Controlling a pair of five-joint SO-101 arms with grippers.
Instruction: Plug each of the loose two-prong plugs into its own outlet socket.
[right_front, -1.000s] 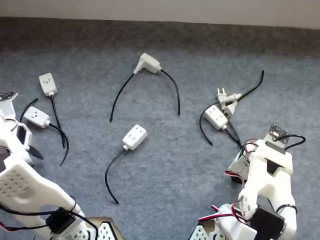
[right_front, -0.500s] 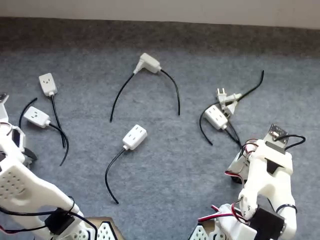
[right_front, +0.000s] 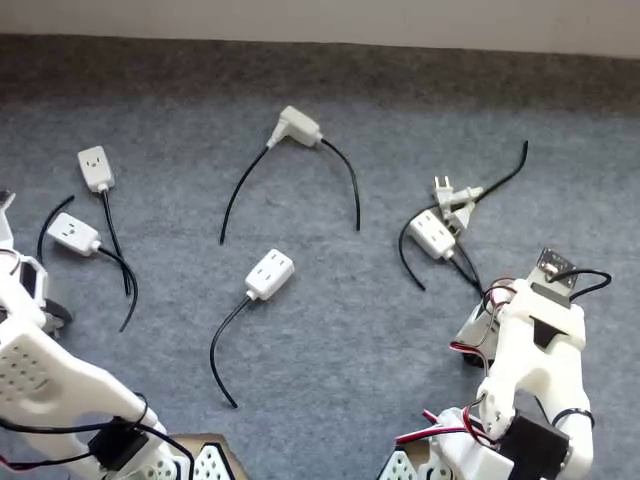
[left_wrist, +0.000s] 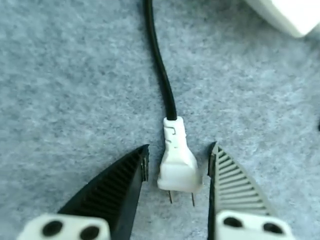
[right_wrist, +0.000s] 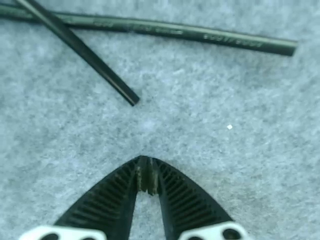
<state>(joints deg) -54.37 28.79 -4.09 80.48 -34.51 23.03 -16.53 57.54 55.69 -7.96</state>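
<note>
One plug is seated already, as far as can be seen. Four boxy white sockets lie loose on the grey carpet (right_front: 400, 110): a far-left socket (right_front: 96, 168), a near-left socket (right_front: 73, 233), a middle socket (right_front: 270, 272) and a right socket (right_front: 432, 235). A plug (right_front: 298, 127) joined to a fifth socket lies well apart from them all, and a bare-pronged plug (right_front: 452, 192) lies just beside the right socket, not in it. The first pickup seems already to have been made. The left gripper (left_wrist: 178, 149) is spread wide with its ribbed black fingers (left_wrist: 125, 180) on either side of a flat plug (left_wrist: 177, 167), neither touching it (so every other insertion is left to do). That plug is smooth moulded plastic, flaring toward two thin metal prongs, on a glossy round black cable (left_wrist: 160, 65). It lies on the napped, felt-like carpet. The right gripper (right_wrist: 145, 170) is closed on nothing, near two cut cable ends (right_wrist: 131, 99).
</note>
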